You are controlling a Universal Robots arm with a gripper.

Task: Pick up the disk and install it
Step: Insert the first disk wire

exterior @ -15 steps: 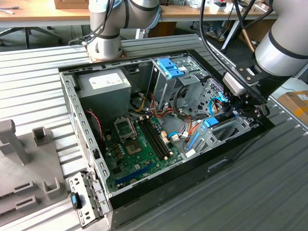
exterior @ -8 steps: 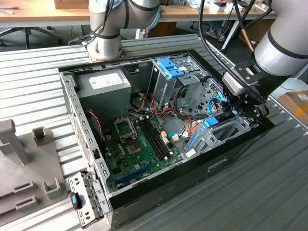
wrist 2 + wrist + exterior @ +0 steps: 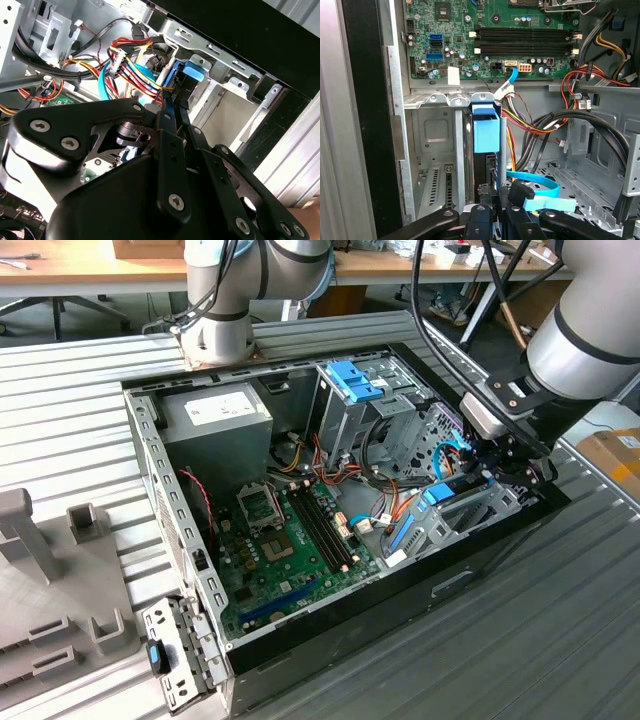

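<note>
Two black fingers [image 3: 165, 131] of the gripper [image 3: 173, 112] are pressed onto the disk [image 3: 485, 130], which is pinched by its broad faces and held standing on edge. The disk's long axis is seen to run straight out from the gripper, with the blue end tab leading and pointed at the motherboard [image 3: 510, 45]. The disk is placed in the silver drive bay [image 3: 437, 130], just beside one of its upright walls; whether it is seated cannot be told.

In the first wrist view the disk is met edge-on, with the memory slots [image 3: 525, 40] lying beyond the tab and a light-blue flat cable [image 3: 535, 182] curled near the fingers. In the second wrist view a bundle of red and yellow wires [image 3: 135, 70] is shown beside the disk.

In the exterior view the gripper [image 3: 505, 465] and the disk [image 3: 455, 488] are found at the corner of the open computer case [image 3: 400, 615] on that view's right. The arm [image 3: 590, 340] is brought in from the upper right, and its wrist is tilted down into the case.
</note>
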